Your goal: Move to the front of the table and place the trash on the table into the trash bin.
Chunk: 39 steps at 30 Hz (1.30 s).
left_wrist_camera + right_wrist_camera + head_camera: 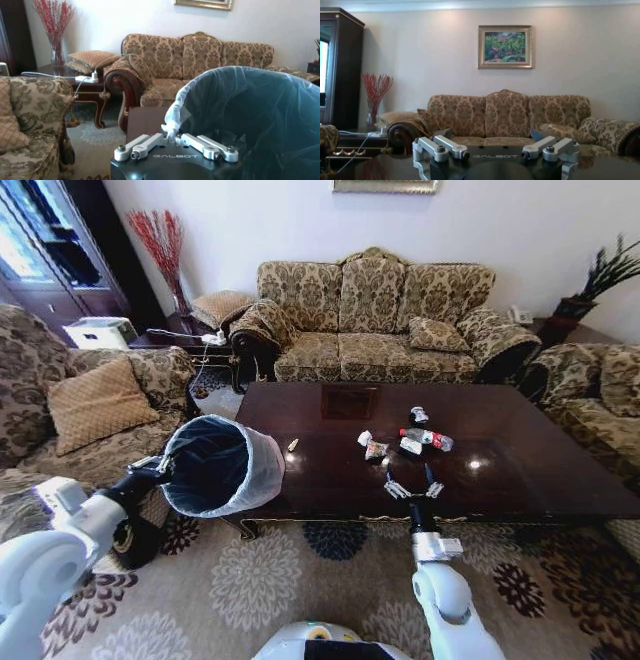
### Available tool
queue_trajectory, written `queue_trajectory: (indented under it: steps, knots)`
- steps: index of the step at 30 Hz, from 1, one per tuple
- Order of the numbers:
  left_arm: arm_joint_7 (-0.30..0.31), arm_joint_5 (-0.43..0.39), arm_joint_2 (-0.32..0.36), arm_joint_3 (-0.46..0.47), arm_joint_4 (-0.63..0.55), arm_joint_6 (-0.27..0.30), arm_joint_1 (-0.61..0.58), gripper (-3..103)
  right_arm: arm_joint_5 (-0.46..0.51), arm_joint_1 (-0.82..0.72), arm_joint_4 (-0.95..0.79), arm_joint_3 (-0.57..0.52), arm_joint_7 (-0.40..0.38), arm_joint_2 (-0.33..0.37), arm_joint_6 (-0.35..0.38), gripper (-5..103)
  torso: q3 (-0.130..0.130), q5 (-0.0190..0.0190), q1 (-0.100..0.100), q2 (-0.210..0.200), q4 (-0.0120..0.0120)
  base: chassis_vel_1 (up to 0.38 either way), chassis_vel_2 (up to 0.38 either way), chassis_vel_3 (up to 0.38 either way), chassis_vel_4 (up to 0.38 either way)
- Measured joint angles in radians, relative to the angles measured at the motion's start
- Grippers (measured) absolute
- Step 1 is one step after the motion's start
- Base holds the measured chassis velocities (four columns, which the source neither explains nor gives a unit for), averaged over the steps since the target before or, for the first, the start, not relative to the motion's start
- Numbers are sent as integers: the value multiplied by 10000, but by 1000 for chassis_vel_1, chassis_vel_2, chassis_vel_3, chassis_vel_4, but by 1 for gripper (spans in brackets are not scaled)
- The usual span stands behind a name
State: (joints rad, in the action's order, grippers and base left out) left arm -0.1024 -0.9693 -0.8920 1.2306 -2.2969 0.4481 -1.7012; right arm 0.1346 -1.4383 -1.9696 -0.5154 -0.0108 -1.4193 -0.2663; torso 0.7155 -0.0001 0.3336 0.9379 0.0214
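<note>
- Head view: I stand at the near long edge of the table (520,470), my two arms stretched out ahead of me.
- My left gripper (158,464) is clenched on the bin (222,466), pinching the bag-lined rim. I hold the bin tilted, its mouth turned my way, just beside the table's left end and off the carpet.
- In the left wrist view my fingers (150,142) meet on a fold of the white bag (172,120) at the rim.
- My right gripper (414,488) hangs over the tabletop with its jaws spread apart and nothing between them.
- The trash (405,440) lies in a loose cluster on the table just beyond that gripper: a bottle (427,439) with a red label, a can (419,416), and crumpled wrappers (372,446).
- A small yellowish scrap (292,445) lies apart from the cluster, nearer the bin.
- A sofa (375,320) stands beyond the table.
</note>
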Motion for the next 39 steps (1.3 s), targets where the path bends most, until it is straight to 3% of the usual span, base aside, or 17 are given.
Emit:
queue_trajectory:
  steps: [16,20,25,31,33,39]
  knots:
    - [-174,-22,-75,6,86,-155,-9,0,-2,276,337,337,-122,-80,44,100,2,-1,3,1,-1,129,130,-135,-134]
    - [-284,-230,-75,-20,87,-356,1,0,-118,620,553,646,-248,-28,407,100,2,-6,4,1,0,202,218,-192,-191]
    - [-486,-386,-9,-39,116,-588,-12,0,470,2240,1534,1661,-508,183,1658,100,0,0,0,2,6,82,63,-67,-45]
    - [-516,-407,-18,-16,59,-598,-116,0,1006,4044,3007,2568,-779,127,2439,100,3,9,4,0,-6,-29,-41,12,11]
    - [-526,-412,-1,9,2,-598,-142,0,1424,5061,4126,3126,-1038,-162,2861,100,4,1,8,-2,-9,-41,-24,14,-12]
    - [-462,-410,163,77,2,-522,-174,0,1479,6656,6235,3759,-1167,-1015,2920,100,2,-6,4,-1,6,0,0,0,0]
